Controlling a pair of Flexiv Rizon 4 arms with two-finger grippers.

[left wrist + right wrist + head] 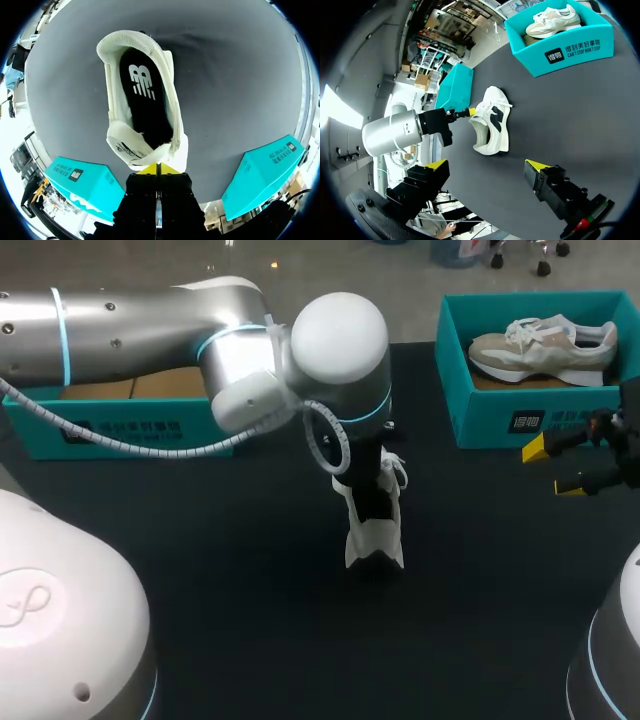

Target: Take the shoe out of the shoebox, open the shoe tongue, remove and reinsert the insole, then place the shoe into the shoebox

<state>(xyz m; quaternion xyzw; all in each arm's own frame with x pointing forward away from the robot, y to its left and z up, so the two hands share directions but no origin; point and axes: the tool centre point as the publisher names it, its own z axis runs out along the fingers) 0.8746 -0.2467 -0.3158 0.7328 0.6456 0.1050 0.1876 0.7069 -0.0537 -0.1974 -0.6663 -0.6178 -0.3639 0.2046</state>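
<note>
Two shoeboxes (130, 430) (490, 422), two shoes (545, 345) (375, 540) — one shoe seemingly gripped.

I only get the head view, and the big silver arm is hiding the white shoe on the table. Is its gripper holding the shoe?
Observer: Yes. The left wrist view shows the left gripper with its yellow tips pinched on a flap at the opening of the white shoe, likely the tongue.
Operator: Is the soft bit inside it?
Observer: Yes, a black insole lies inside the shoe.
Operator: And my other gripper at the edge?
Observer: The right wrist view shows the right gripper open, with only bare table between its fingers, apart from the shoe.
</note>
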